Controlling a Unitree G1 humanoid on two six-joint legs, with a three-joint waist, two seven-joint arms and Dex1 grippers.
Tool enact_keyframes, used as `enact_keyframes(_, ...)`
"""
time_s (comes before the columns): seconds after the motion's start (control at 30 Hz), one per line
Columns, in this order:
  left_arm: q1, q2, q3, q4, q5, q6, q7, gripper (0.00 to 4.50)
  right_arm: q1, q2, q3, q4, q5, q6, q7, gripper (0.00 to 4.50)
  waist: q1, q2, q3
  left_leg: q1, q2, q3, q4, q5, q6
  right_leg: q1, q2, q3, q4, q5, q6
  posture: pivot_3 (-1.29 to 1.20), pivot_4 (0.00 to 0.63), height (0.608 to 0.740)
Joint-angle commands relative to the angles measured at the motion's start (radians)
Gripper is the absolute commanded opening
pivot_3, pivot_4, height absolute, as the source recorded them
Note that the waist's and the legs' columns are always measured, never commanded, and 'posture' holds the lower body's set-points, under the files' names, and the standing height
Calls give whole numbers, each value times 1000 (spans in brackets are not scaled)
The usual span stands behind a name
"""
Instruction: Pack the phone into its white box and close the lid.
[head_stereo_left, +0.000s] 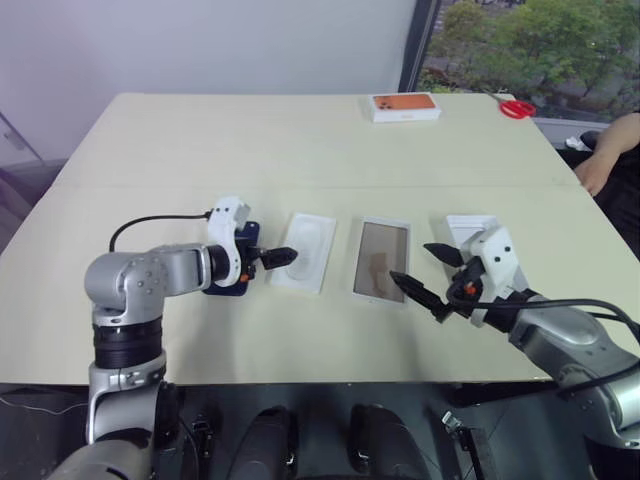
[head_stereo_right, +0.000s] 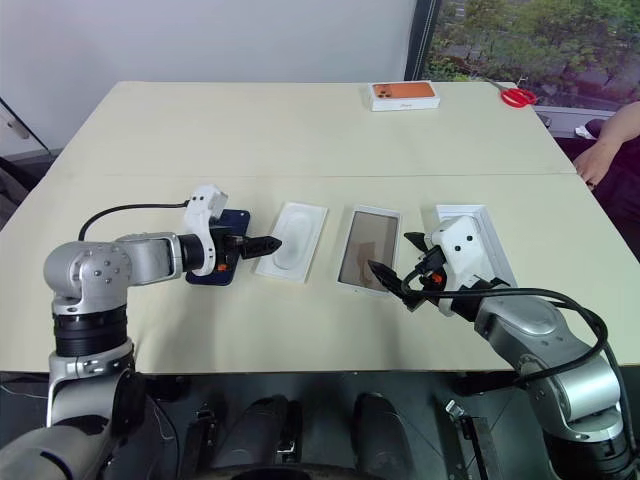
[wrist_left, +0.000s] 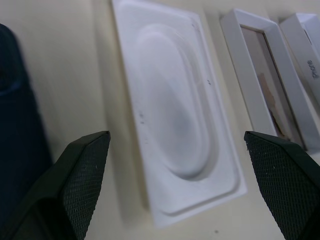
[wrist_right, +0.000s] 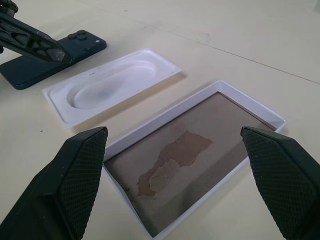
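left gripper (head_stereo_right: 262, 243): fingers wide, empty, beside phone (head_stereo_right: 228, 222) | right gripper (head_stereo_left: 423, 275): fingers wide, empty, over white box (head_stereo_left: 381, 260)

Office — plain table (head_stereo_left: 300, 140), window (head_stereo_left: 520, 40)

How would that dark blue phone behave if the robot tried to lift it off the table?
The phone looks like a rigid slab, so it probably won't bend. Its glossy surface may slip between the fingers. It lies flat on the table, so getting under its thin edge could be awkward.
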Motion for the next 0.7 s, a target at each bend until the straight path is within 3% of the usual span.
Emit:
enact_keyframes(0.03,-39,-10,21,18,16,58,21,4500,5,-8,-37,-51,5,-15,-1,4449,-1,0,0,0,0,0,0,0,0,0,0,0,0,0,0,0,150,740)
enact_keyframes(0.23,-52,-11,-11,61,32,69,58,4500,23,-13,-54,-70,10,-6,-6,4449,0,0,0,0,0,0,0,0,0,0,0,0,0,0,0,0,150,740)
enact_keyframes(0.53,-45,-41,-16,96,-72,69,94,4500,31,-16,-64,-88,14,6,-8,4449,2,0,0,0,0,0,0,0,0,0,-1,0,0,0,0,0,150,740)
enact_keyframes(0.63,-37,-31,-3,112,-102,69,118,3783,29,-17,-61,-89,15,8,-6,4500,1,0,0,0,0,0,0,0,0,0,-1,0,0,0,0,0,150,740)
enact_keyframes(0.7,-38,-27,13,124,-118,69,132,2816,26,-16,-58,-88,16,10,-5,4500,1,0,0,0,0,-1,0,0,0,0,-1,0,0,0,0,0,150,740)
